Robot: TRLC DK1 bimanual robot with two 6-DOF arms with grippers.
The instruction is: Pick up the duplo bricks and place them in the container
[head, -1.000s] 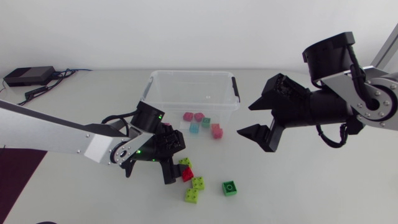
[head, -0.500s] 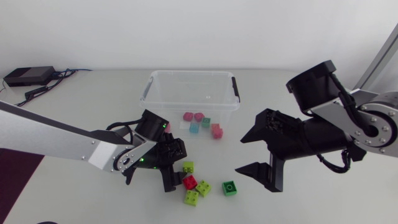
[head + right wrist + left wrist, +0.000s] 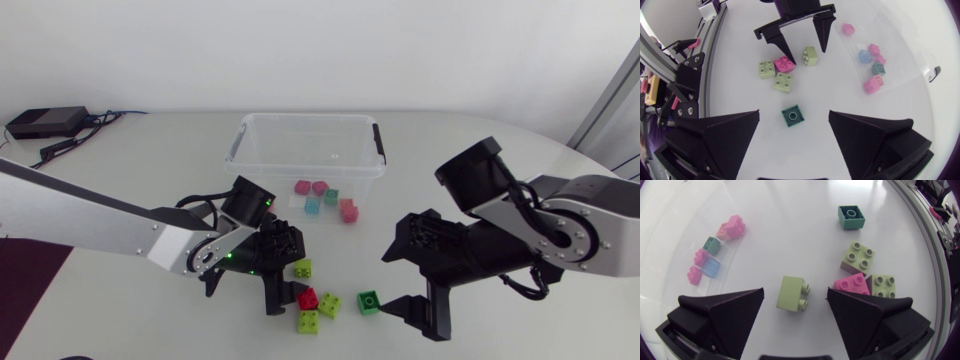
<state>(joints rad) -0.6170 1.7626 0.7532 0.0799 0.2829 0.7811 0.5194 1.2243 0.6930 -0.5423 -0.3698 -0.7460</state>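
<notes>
A lime duplo brick [image 3: 793, 294] lies on its side between the fingers of my left gripper [image 3: 795, 305], with a gap on each side, so the gripper is open. In the head view that gripper [image 3: 289, 272] straddles the same lime brick [image 3: 302, 267]. Just beside it lie a red brick [image 3: 307, 298] and two more lime bricks [image 3: 329, 304] [image 3: 308, 321]. A dark green brick [image 3: 369, 301] sits apart to their right. My right gripper [image 3: 402, 281] hangs open near it. In the right wrist view the green brick [image 3: 793, 116] lies just ahead of that gripper's [image 3: 794, 131] wide-spread fingers.
The clear plastic container [image 3: 244, 135] stands at the back middle of the table. Several pink, teal and blue bricks [image 3: 348, 210] show through its near side. A black box with cables [image 3: 45, 121] lies at the far left.
My right arm has swung down and left, bringing its gripper close to the green brick. My left gripper has moved toward the front of the table, around the lime brick, and its fingers have narrowed a little.
</notes>
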